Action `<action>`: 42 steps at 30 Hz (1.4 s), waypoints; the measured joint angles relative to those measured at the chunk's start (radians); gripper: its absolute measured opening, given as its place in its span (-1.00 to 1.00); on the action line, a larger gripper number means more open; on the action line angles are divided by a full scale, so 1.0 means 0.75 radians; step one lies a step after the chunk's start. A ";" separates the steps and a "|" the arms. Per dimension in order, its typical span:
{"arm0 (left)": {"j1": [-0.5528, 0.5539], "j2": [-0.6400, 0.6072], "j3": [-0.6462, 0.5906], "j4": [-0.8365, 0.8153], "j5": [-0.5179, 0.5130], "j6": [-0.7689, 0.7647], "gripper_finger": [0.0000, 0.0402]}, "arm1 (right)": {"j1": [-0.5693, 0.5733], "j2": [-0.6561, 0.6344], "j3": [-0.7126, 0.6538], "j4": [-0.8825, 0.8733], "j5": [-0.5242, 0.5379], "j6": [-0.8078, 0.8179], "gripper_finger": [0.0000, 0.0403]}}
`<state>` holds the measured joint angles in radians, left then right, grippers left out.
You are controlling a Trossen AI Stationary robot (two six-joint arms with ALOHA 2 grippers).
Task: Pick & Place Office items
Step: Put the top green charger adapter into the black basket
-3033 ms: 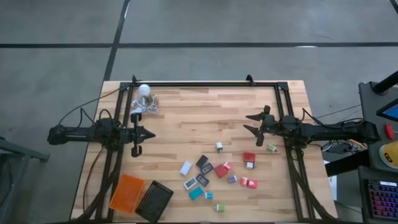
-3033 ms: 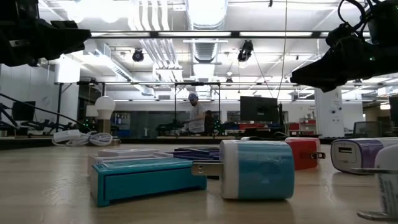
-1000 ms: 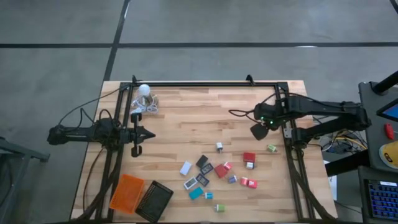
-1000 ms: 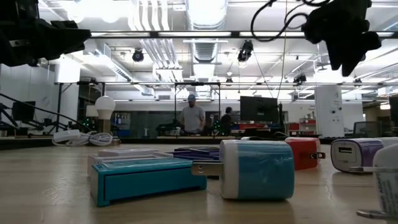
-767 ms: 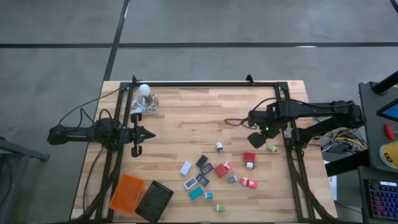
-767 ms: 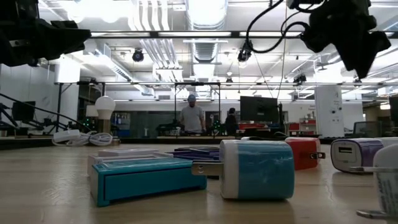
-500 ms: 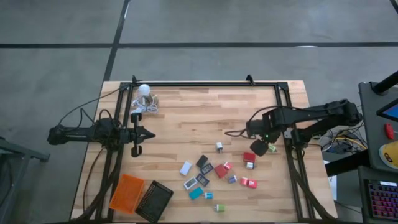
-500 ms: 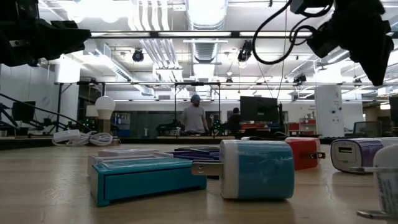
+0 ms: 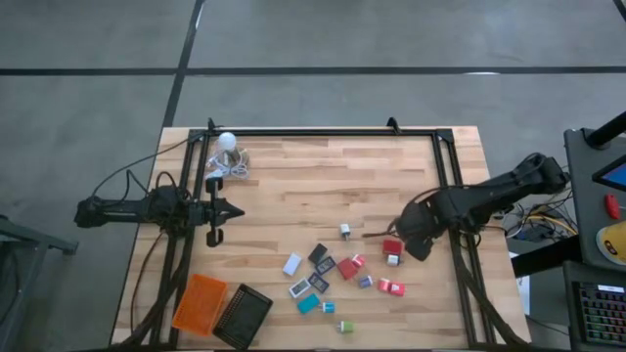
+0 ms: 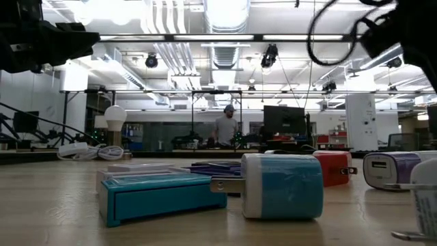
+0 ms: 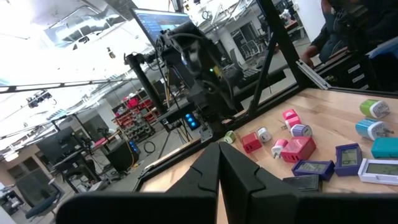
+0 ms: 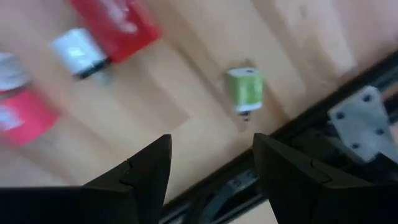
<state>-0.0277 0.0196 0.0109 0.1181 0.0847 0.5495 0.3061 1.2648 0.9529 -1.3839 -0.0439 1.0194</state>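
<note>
Orange tray (image 9: 200, 302) beside black tray (image 9: 243, 316)

Orange tray (image 9: 199, 302) touching black tray (image 9: 242, 316), white bulb (image 9: 227, 141), wooden table (image 9: 303, 176)

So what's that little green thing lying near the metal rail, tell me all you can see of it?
The little green thing is a small blocky piece with a lime-green body, a pale grey end face and what looks like a thin prong sticking out of the other end; it looks like plastic. It lies flat on the bare wooden table, beside the black frame rail, apart from the red pieces. Nothing touches it. The right hand hangs above it with its fingers open, holding nothing.
</note>
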 joint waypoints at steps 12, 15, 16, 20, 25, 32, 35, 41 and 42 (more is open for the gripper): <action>0.000 0.000 0.000 0.000 0.000 0.000 -0.95 | 0.023 0.001 -0.287 0.215 0.028 0.072 0.09; 0.000 0.000 0.000 0.000 0.000 0.000 -0.95 | 0.023 0.001 -0.346 0.266 0.029 0.067 0.09; 0.000 0.000 0.000 0.000 0.000 0.000 -0.95 | 0.023 0.001 -0.350 0.280 0.033 0.066 0.09; 0.000 0.000 0.000 0.000 0.000 0.000 -0.95 | 0.022 0.001 -0.377 0.310 0.035 0.064 0.09; 0.000 0.000 0.000 0.000 0.000 0.000 -0.95 | 0.022 -0.001 -0.458 0.408 0.055 0.063 0.09; 0.000 0.000 0.000 0.000 0.000 0.000 -0.95 | 0.022 -0.006 -0.470 0.430 0.064 0.064 0.09; 0.000 0.000 0.000 0.000 0.000 -0.001 -0.95 | 0.022 -0.002 -0.456 0.415 0.064 0.063 0.09; 0.000 0.000 0.000 0.000 0.000 0.000 -0.95 | 0.022 -0.002 -0.449 0.415 0.094 0.091 0.09; 0.000 0.000 0.000 0.000 0.000 0.000 -0.95 | 0.022 -0.002 -0.440 0.419 0.098 0.085 0.09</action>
<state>-0.0277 0.0196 0.0109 0.1182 0.0845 0.5494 0.3225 1.2634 0.6226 -1.0696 0.0298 1.0835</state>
